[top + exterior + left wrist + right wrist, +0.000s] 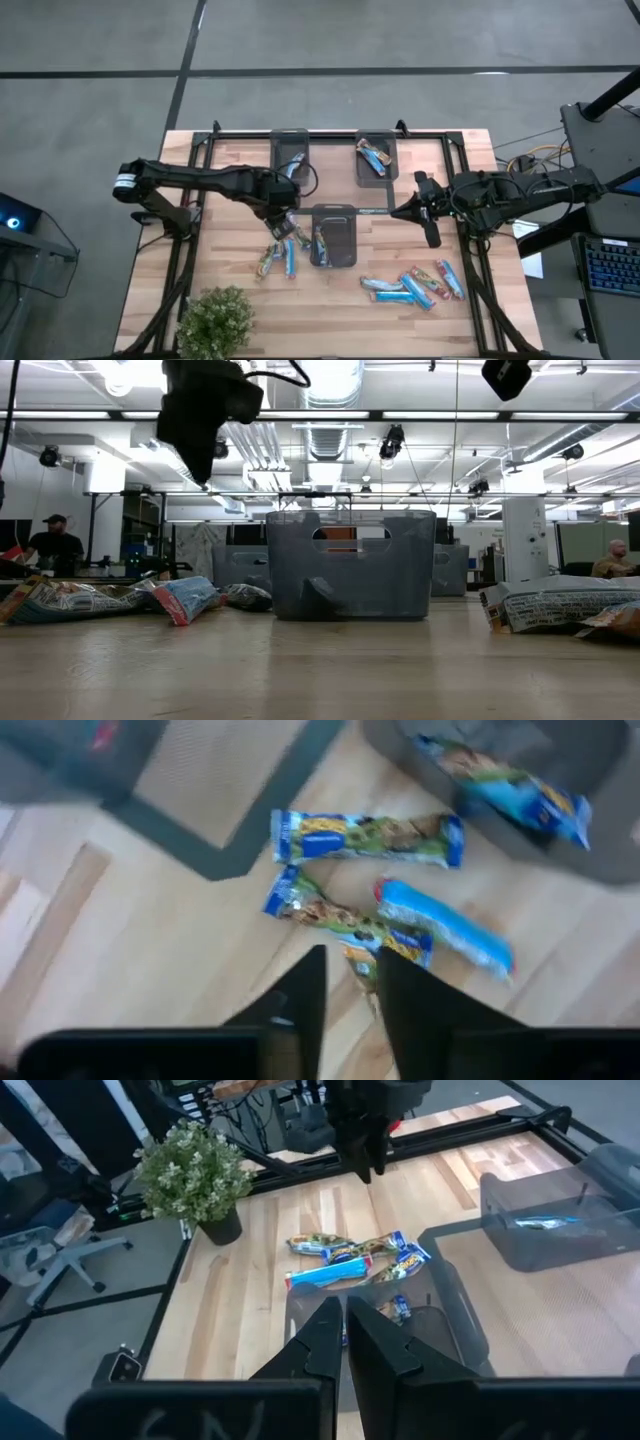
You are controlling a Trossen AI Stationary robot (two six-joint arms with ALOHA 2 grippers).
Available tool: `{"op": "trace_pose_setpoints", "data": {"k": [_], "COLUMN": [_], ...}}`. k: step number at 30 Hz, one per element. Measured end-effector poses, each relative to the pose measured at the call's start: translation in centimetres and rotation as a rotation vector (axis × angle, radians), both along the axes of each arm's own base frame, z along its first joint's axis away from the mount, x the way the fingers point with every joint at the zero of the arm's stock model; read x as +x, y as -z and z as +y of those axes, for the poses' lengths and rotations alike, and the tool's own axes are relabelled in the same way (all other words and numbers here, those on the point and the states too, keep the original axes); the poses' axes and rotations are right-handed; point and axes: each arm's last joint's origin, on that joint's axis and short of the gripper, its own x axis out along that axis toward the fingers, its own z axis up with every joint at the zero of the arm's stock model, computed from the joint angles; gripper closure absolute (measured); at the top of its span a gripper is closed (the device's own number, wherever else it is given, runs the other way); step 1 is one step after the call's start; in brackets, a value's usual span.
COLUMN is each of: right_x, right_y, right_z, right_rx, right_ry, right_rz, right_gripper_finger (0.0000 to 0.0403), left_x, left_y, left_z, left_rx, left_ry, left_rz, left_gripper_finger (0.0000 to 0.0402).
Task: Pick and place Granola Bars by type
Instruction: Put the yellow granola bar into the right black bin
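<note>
Shiny light-blue wrapped granola bars point(365, 838) lie loose on the pale wooden tabletop point(220, 272), a small cluster of them just left of the dark grey rectangular tray point(334, 236) at the table's middle. In the left wrist view three of them lie just ahead of the dark fingertips point(310, 982): one straight across, one slanting with a green-brown part, one plain blue with a red end. A further bar's end shows in the narrow gap between the two fingers; whether the fingers actually press it cannot be told. The left gripper point(281, 229) is above this cluster, its fingers drawn close with only a slim gap.

More bars point(412, 285) lie spread toward the near right part of the tabletop. Two bars lie in the far right grey tray point(376, 158), another point(293, 164) in the far left grey tray point(290, 155), and one in the middle tray.

The right gripper point(403, 211) hangs right of the middle tray, fingers closed together and holding nothing. A small green potted plant point(214, 322) stands at the near left edge.
</note>
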Motion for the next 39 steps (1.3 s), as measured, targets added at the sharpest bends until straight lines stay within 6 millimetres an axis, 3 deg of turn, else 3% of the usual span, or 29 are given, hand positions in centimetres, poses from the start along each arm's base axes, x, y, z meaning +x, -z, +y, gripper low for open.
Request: {"op": "trace_pose_setpoints", "data": {"k": [5, 17, 24, 30, 39], "right_x": [-0.3, -0.7, -0.7, -0.9, -1.2], "right_y": [-0.2, -0.5, -1.8, -2.3, -0.9], "right_z": [0.0, -0.1, 0.0, 0.0, 0.3], "right_rx": [0.005, 0.062, 0.071, 0.07, 0.259], "right_ry": [-0.002, 0.018, -0.021, -0.014, -0.013], "right_rz": [-0.009, -0.024, 0.043, 0.154, 0.384], "right_gripper_finger": [0.039, 0.039, 0.039, 0.039, 0.0388], "left_x": [-0.7, -5.2, -7.9, -9.0, -9.6], "left_y": [-1.3, -5.1, -4.4, -3.2, -2.1], "left_z": [-0.5, -1.1, -0.9, -0.8, -0.8], "left_rx": [0.032, 0.117, 0.168, 0.196, 0.198], "left_ry": [0.191, 0.306, 0.381, 0.42, 0.429], "left_rz": [-0.04, -0.36, -0.456, -0.492, -0.476], "left_gripper_finger": [0.0395, 0.0401, 0.0401, 0.0401, 0.0401]}}
